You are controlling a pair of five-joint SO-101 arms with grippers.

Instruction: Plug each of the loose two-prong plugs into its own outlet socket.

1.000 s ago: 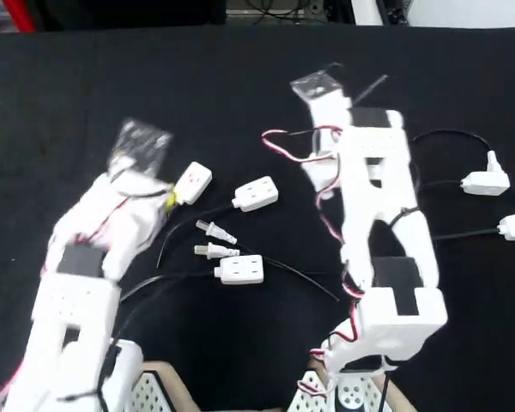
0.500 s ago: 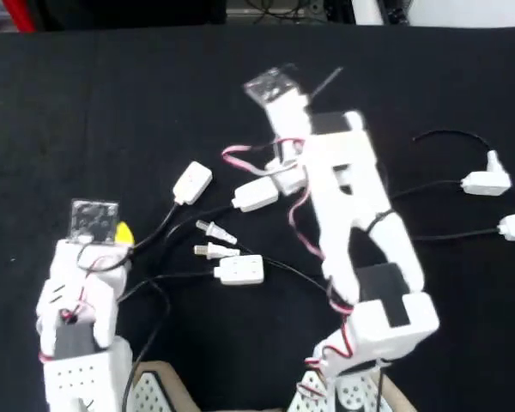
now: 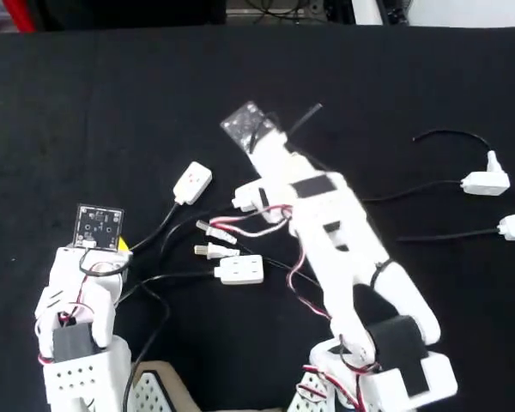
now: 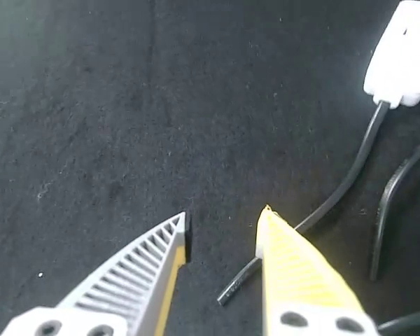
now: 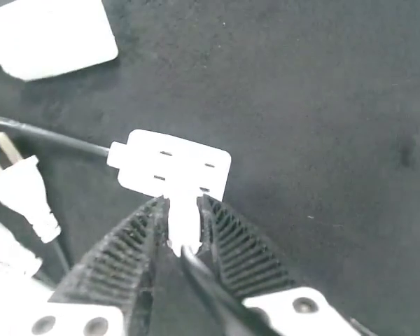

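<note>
- Right wrist view: right gripper (image 5: 182, 202) is clamped tight on a white plug (image 5: 184, 225), whose front end meets the face of an outlet socket (image 5: 171, 165).
- Left gripper (image 4: 224, 215) is partly open and holds nothing.
- High view: two loose plugs (image 3: 213, 229) lie beside a second socket (image 3: 240, 269).

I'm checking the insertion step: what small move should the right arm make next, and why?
Probably press the plug straight into the outlet socket: the right gripper is shut on it, and its front meets the socket's slotted face.
</note>
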